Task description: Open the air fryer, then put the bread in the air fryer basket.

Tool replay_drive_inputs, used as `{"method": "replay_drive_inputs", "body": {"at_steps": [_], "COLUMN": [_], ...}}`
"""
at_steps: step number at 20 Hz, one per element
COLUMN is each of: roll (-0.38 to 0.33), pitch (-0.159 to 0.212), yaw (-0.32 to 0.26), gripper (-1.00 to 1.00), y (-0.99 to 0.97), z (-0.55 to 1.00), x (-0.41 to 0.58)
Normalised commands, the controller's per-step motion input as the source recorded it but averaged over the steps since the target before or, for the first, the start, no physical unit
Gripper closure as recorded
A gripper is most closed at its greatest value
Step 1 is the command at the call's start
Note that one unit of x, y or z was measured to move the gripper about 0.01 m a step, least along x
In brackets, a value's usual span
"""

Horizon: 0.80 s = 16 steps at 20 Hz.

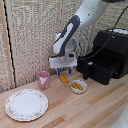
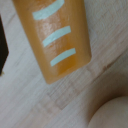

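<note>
Claw [image 1: 63,70] low over the bread [image 1: 63,78], grip wide open and empty, bread lying on the wooden surface [image 1: 95,107], pink cup [image 1: 44,79] at its 9 o'clock, white bowl [image 1: 78,86] at 4 o'clock, air fryer [image 1: 111,55] at 2 o'clock with air fryer basket [image 1: 100,70] pulled out.

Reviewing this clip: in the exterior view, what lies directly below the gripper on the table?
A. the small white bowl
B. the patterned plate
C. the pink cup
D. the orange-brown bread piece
D. The gripper hangs right above the bread, which also fills the wrist view; the pink cup, the plate and the small white bowl all sit off to the sides.
</note>
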Motion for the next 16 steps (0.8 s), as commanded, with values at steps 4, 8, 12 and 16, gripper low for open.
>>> {"method": "replay_drive_inputs", "body": {"at_steps": [4, 8, 12, 16], "roll": [-0.169, -0.011, 0.076, 0.0], "pitch": [0.15, 0.01, -0.015, 0.027], "yaw": [0.232, 0.224, 0.143, 0.035], "gripper": [-1.0, -1.0, -1.0, 1.0], "y": [-0.06, -0.06, -0.01, 0.0], "z": [-0.2, -0.15, -0.06, -0.03], "x": [0.065, 0.102, 0.056, 0.004]}}
